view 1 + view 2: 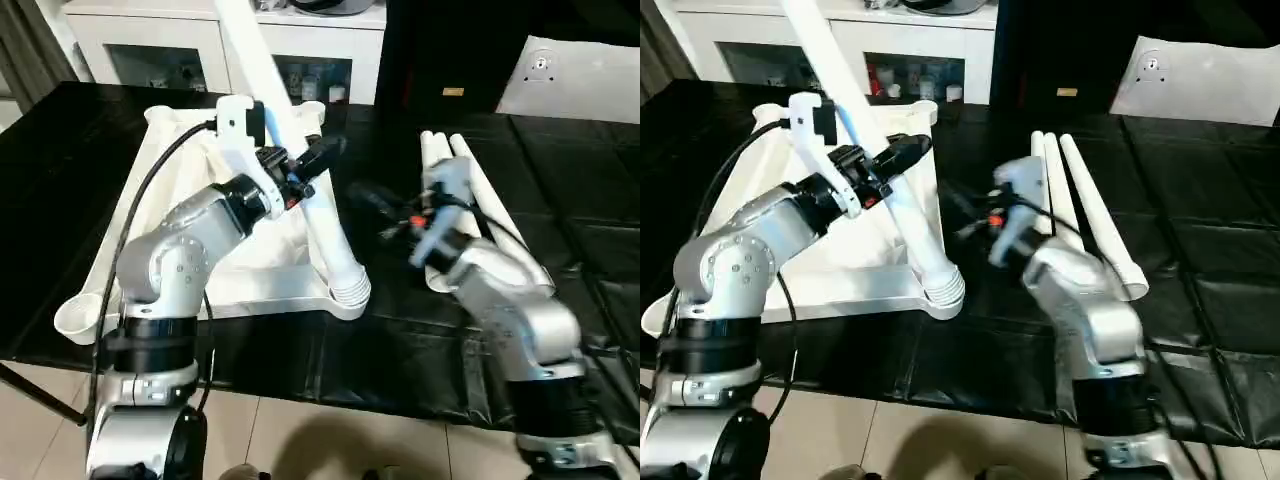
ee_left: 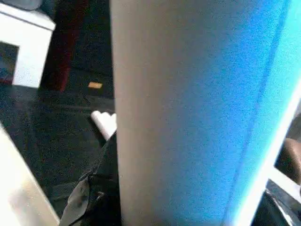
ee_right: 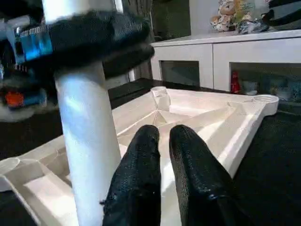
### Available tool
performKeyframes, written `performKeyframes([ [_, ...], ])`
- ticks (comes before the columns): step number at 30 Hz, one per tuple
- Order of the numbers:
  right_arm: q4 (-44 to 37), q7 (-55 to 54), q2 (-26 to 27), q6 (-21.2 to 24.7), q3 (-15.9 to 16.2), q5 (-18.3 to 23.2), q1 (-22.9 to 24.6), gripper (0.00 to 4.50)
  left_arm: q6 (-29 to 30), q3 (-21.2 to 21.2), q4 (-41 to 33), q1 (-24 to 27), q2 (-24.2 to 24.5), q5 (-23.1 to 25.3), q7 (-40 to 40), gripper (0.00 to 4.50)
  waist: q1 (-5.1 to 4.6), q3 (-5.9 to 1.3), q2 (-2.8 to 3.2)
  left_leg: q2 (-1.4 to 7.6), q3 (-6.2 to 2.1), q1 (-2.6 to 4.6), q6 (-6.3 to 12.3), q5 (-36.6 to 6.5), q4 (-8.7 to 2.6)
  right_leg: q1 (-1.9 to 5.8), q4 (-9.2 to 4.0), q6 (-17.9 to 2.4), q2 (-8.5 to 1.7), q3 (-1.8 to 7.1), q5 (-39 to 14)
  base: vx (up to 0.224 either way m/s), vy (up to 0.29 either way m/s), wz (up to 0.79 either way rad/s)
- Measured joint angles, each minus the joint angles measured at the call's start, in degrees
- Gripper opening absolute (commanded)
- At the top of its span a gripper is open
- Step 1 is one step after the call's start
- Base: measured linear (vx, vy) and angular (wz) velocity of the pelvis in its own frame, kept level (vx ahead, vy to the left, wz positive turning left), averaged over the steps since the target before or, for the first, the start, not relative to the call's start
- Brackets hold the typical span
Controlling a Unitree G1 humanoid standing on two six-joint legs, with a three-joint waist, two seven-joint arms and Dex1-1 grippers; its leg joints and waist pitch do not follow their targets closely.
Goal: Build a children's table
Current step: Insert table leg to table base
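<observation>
White leg (image 1: 325,215) seated in tabletop (image 1: 170,150) corner socket (image 1: 350,285).

The table top (image 1: 200,270) lies underside up on the left half of the tabletop (image 1: 560,200). One leg (image 1: 300,170) stands tilted in the table top's near right corner socket (image 1: 350,290), leaning away toward the cabinet (image 1: 150,40) behind the tabletop. The left gripper (image 1: 315,160) is at this leg, partway up. Spare legs (image 1: 1080,205) lie side by side on the tabletop, right of the table top. The right gripper (image 3: 162,165) sits between socket and spare legs.
</observation>
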Motion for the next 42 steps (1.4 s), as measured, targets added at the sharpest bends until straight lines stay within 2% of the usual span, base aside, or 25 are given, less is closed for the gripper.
performKeyframes([
  [6,-0.5,1.1,-1.6,0.1,-0.1,0.4,0.0,1.26,0.0,-0.9,0.9,-0.5,1.1,0.1,-1.9,1.83,-0.09,-0.04,0.13,0.01,0.00,0.01,-0.02,0.0,0.00,0.00,0.07,0.0,0.00,0.00,0.0,0.000,0.000,0.00],
  [12,-0.5,1.1,-1.6,0.1,-0.1,0.4,0.1,1.73,-2.6,-5.0,-0.5,-0.2,3.3,1.8,-6.4,1.66,-0.06,-0.05,0.16,0.00,0.00,0.02,-0.01,0.0,0.03,0.02,0.05,0.0,-0.01,0.00,0.0,0.000,0.000,0.00],
  [14,-0.5,0.9,-1.6,0.1,-0.1,0.4,0.1,2.04,-3.0,-5.6,-0.7,-0.2,3.7,2.1,-7.2,1.64,-0.07,-0.06,0.19,0.00,0.00,0.01,-0.02,0.0,0.02,0.02,0.06,0.0,-0.01,0.00,0.0,0.000,0.000,0.00],
  [17,-0.5,0.9,-1.6,0.1,-0.1,0.4,0.1,2.11,-4.2,-6.3,-1.1,0.3,3.9,2.6,-7.7,1.64,-0.13,-0.07,0.20,0.00,0.00,0.02,-0.02,0.0,0.02,0.07,0.09,0.0,0.00,0.00,0.0,0.000,0.000,0.00],
  [20,-0.6,0.9,-1.6,0.1,-0.1,0.4,0.2,2.46,-6.2,-7.3,-1.1,0.8,4.5,3.0,-9.4,1.64,-0.13,-0.09,0.25,0.01,0.01,0.03,-0.03,0.0,0.02,0.13,0.10,0.0,0.00,0.00,0.0,0.000,0.000,0.00],
  [24,-0.9,1.2,-1.7,0.2,-0.1,0.6,0.7,2.79,-5.7,-6.5,-1.2,1.0,4.1,2.1,-9.9,1.64,-0.11,-0.09,0.26,0.01,0.01,0.04,-0.04,0.0,0.04,0.15,0.10,0.0,0.00,0.01,0.0,0.000,0.000,0.00],
  [29,-1.1,2.4,-2.3,1.6,0.0,1.3,0.7,3.18,0.5,-0.9,0.3,-1.1,1.6,-4.6,-6.4,1.64,-0.09,-0.09,0.26,0.00,0.01,0.02,-0.04,0.0,0.05,0.12,0.10,0.0,0.00,0.00,0.0,0.000,0.000,0.00],
  [32,-1.1,2.7,-2.8,1.7,0.0,1.9,0.7,3.42,1.3,0.6,1.7,-2.0,1.6,-5.9,-5.8,1.64,-0.11,-0.09,0.26,0.00,0.01,0.01,-0.04,0.0,0.04,0.13,0.09,0.0,0.00,0.01,0.0,0.000,0.000,0.00],
  [33,-1.1,2.8,-2.8,1.8,0.0,2.2,0.7,3.61,1.3,0.6,2.0,-2.0,1.7,-6.0,-5.8,1.64,-0.09,-0.09,0.26,0.00,0.01,0.01,-0.04,0.0,0.05,0.12,0.09,0.0,0.00,0.00,0.0,0.000,0.000,0.00],
  [36,-1.1,3.1,-2.8,2.5,-0.1,3.0,0.4,3.77,1.3,0.3,2.8,-2.1,2.5,-5.3,-6.4,1.64,-0.08,-0.09,0.26,0.00,0.00,0.02,-0.03,0.0,0.05,0.12,0.08,0.0,0.00,0.00,0.0,0.000,0.000,0.00],
  [40,-1.8,4.3,-3.2,5.2,-1.6,6.0,-1.2,4.05,1.3,-1.2,4.0,-3.0,4.3,-4.3,-8.0,1.64,-0.04,-0.08,0.25,0.00,0.00,0.02,-0.02,0.0,0.05,0.11,0.08,0.0,0.00,0.00,0.0,0.000,0.000,0.00],
  [42,-2.9,6.5,-5.3,7.4,-1.5,7.5,-2.2,4.28,1.3,-1.6,4.7,-4.5,4.8,-4.3,-9.1,1.64,0.13,-0.08,0.24,0.00,-0.01,0.05,0.06,0.1,0.06,0.10,0.06,0.0,0.00,0.00,0.0,0.000,0.000,0.00],
])
